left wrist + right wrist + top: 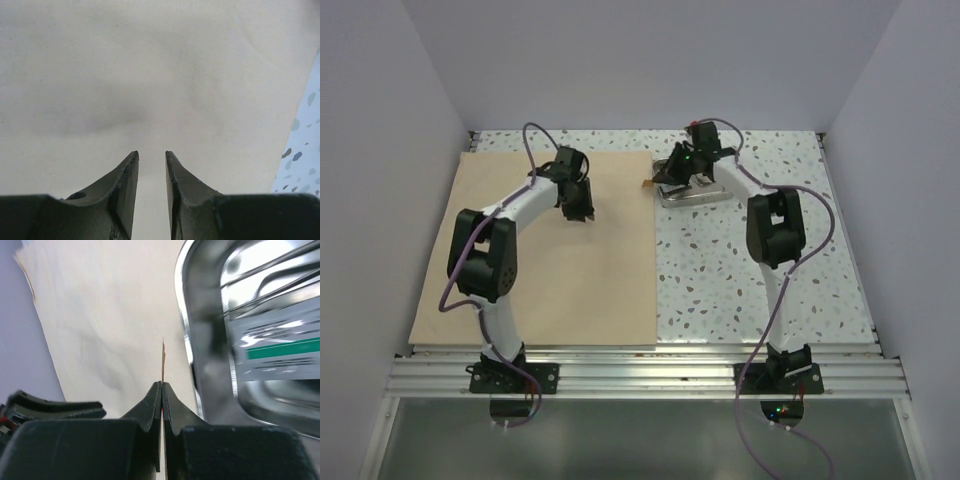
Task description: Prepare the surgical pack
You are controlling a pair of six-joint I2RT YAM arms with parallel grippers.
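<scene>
Slippage is the first danger: the right gripper (162, 385) has its fingers pressed together on a thin tan strip (163, 357), seen edge-on. This is not an edge of the sheet (550, 280) but a separate piece. So little is held that a quick pull may free it. The tray (187, 300) stands just right of these fingers, at the far side of the table (750, 290), beside the right edge of the sheet. A sideways move may knock it and shake the packet (280, 347) inside. The sheet lies flat on the left half. The left gripper (152, 155) hangs over it, fingers slightly spread and holding nothing.
</scene>
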